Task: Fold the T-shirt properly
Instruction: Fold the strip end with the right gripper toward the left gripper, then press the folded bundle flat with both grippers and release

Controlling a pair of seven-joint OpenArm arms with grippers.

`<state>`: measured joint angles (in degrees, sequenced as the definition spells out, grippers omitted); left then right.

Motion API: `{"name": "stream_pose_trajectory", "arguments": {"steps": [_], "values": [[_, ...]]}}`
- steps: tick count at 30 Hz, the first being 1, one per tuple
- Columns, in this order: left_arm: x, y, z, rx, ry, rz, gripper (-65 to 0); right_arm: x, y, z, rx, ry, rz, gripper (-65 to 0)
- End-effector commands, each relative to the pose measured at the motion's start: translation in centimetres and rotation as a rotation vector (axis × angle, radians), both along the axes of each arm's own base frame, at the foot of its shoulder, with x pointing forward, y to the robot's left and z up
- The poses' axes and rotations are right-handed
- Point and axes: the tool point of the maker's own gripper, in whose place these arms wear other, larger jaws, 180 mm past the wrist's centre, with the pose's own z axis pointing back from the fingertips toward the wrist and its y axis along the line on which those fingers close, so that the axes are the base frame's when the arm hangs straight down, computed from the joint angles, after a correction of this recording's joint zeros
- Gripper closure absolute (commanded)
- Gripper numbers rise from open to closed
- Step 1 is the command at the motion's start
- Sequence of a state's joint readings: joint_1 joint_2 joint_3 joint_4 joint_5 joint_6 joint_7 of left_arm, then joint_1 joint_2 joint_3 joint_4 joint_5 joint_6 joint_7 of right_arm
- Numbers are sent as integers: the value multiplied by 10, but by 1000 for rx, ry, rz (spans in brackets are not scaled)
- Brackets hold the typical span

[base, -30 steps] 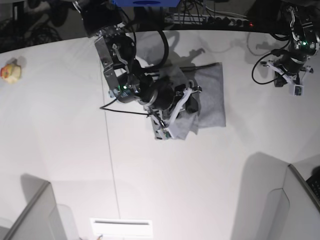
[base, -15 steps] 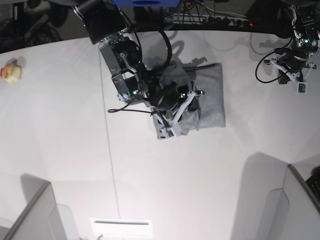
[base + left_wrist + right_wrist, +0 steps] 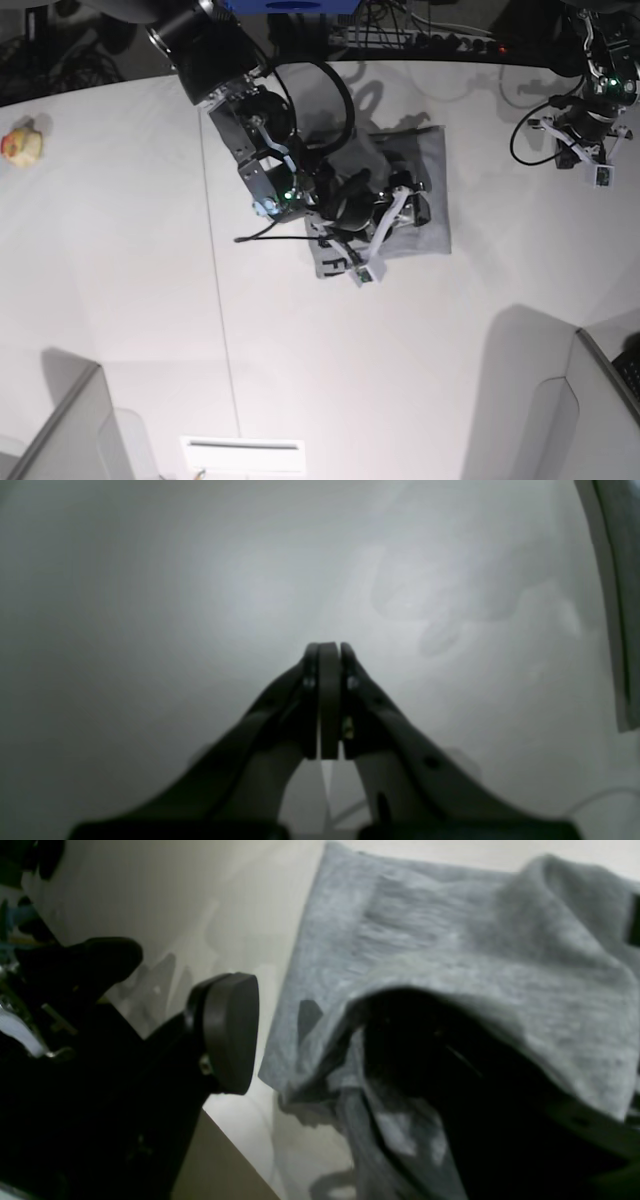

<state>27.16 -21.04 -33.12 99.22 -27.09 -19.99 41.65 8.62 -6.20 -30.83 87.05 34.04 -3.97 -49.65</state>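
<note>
Right arm: reaching low over the folded T-shirt (image 3: pixel 425 190) at mid-table (image 3: pixel 120 260)
Right claw (image 3: pixel 300 1040): gaping wide; cloth draping one finger
Left claw (image 3: pixel 325 652): hovering far off, pressed together, empty

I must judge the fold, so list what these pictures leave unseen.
- T-shirt, base view: the right arm covers its left part, so the fold edges there are hidden.
- Right end effector, right wrist view: grey cloth drapes over one finger; contact underneath is hidden.
- Left wrist view: mostly blurred table; only an edge of the shirt at right.
</note>
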Motion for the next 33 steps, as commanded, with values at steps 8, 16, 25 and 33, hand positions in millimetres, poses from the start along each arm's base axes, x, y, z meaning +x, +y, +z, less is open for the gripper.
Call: {"name": "stream_pose_trajectory", "arguments": {"steps": [8,16,25,33], "values": [[-10,53,38,90,-77,113,0,-12,43,13,8,-98,141,-375],[-20,61,37,103,-62,137,0,-44,81,27,-13,-181,326,-375],[-15,53,37,85,-71,108,0,-34,53,67,35,-256,290,-375],[-13,-7,34,4,-107,-91,0,-12,-35,36,-15,-179,62,0]]}}
